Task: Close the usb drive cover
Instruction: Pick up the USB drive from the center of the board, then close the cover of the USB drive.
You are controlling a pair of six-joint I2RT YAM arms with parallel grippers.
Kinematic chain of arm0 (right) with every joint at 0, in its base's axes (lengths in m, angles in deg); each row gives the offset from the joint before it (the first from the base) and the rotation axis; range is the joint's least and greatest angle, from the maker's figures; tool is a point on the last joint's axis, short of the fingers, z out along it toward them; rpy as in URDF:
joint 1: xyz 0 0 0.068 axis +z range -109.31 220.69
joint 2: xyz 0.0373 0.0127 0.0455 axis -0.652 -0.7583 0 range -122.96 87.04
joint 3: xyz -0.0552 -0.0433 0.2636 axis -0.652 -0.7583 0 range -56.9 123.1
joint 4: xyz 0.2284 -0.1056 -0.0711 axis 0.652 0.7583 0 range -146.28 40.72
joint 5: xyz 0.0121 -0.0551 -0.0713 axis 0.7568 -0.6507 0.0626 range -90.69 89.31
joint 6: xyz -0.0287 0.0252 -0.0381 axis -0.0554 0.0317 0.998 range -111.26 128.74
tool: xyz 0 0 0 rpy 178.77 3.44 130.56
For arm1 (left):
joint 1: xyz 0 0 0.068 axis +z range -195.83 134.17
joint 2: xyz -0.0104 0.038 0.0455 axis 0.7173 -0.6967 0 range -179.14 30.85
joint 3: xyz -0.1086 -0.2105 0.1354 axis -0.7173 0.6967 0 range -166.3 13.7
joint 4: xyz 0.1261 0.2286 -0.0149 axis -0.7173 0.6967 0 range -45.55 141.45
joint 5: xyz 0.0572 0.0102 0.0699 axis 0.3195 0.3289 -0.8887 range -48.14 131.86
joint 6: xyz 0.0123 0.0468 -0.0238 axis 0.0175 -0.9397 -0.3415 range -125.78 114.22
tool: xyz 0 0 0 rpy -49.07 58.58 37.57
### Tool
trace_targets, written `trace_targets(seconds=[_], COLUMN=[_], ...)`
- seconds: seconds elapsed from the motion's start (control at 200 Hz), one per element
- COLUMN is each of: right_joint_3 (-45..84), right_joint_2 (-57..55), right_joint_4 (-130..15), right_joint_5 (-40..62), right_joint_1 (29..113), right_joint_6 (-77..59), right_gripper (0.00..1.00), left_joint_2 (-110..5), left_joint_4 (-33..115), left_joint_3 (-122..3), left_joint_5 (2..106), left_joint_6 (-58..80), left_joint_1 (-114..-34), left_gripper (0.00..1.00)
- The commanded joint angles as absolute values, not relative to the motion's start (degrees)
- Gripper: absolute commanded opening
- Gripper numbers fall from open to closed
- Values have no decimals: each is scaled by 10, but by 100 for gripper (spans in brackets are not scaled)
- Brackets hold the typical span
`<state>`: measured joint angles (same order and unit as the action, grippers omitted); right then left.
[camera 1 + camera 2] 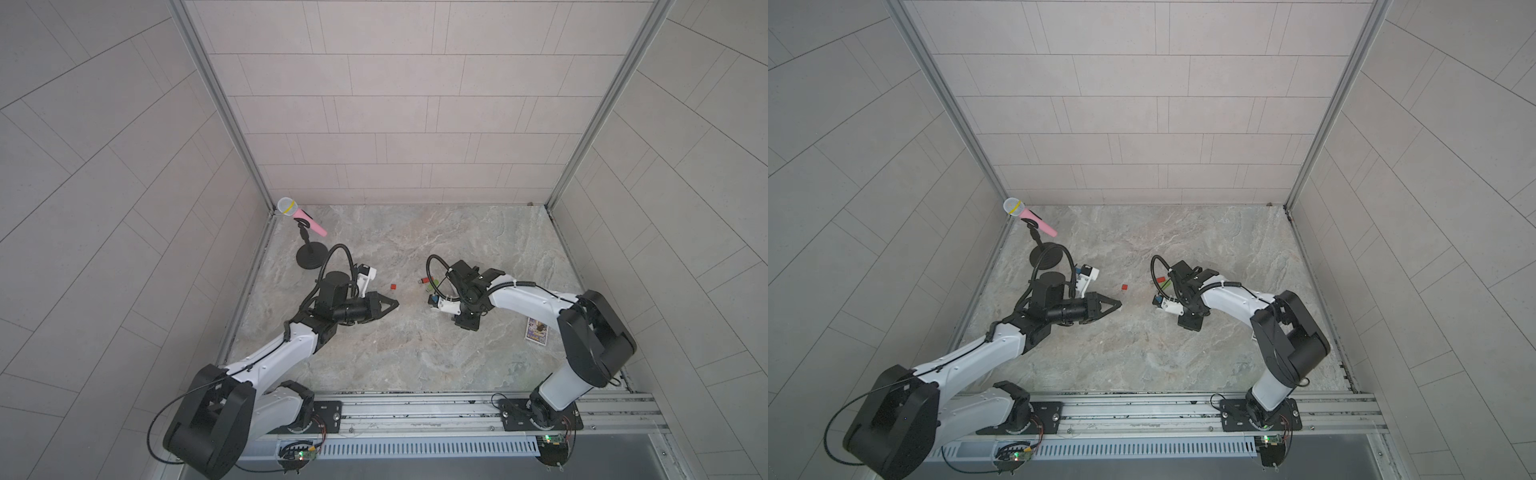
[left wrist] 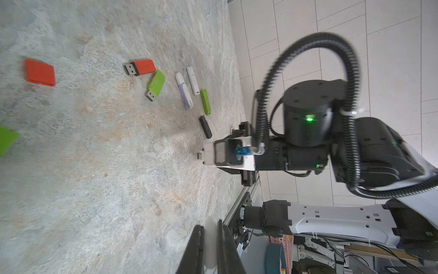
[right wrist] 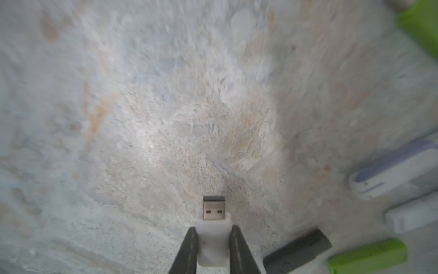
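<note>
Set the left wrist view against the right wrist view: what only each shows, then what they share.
Left wrist only: red cap, uncapped red drive, the left gripper shut on a white piece. Right wrist only: the right gripper clamping the held drive. Shared: black drive, purple drive, the held drive's plug.

White usb drive (image 3: 212,244), metal plug uncovered, gripped by right end effector (image 3: 213,228).

Soft even light, faint shadows, wide-angle bending at edges, right wrist view blurred around usb drive (image 3: 213,233).
</note>
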<state>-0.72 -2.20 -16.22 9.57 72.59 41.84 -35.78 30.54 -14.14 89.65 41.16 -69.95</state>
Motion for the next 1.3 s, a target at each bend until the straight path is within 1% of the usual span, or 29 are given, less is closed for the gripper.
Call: trace_targets(seconds=[0.0, 0.195, 0.36, 0.58, 0.821, 1.056, 1.296], right_joint_3=[-12, -48, -56, -41, -14, 8, 24], right_joint_2=[49, 134, 160, 138, 100, 73, 51], right_joint_4=[-186, -265, -320, -349, -355, -363, -361], right_joint_5=[156, 210, 193, 148, 122, 106, 86], right_joint_1=[733, 761, 794, 840, 876, 897, 901], right_joint_6=[372, 312, 262, 239, 227, 221, 222], right_gripper=[18, 20, 20, 20, 20, 19, 19], left_joint_2=[-370, -393, -399, -400, -392, -391, -389], left_joint_4=[270, 238, 235, 236, 239, 240, 240], left_joint_3=[-145, -152, -164, -170, -168, -167, -166], left_joint_5=[912, 921, 909, 891, 882, 881, 881], left_joint_6=[414, 433, 437, 439, 437, 435, 434], left_joint_1=[-699, -706, -717, -733, -738, -738, -738], left_gripper=[6, 6, 6, 6, 6, 6, 6])
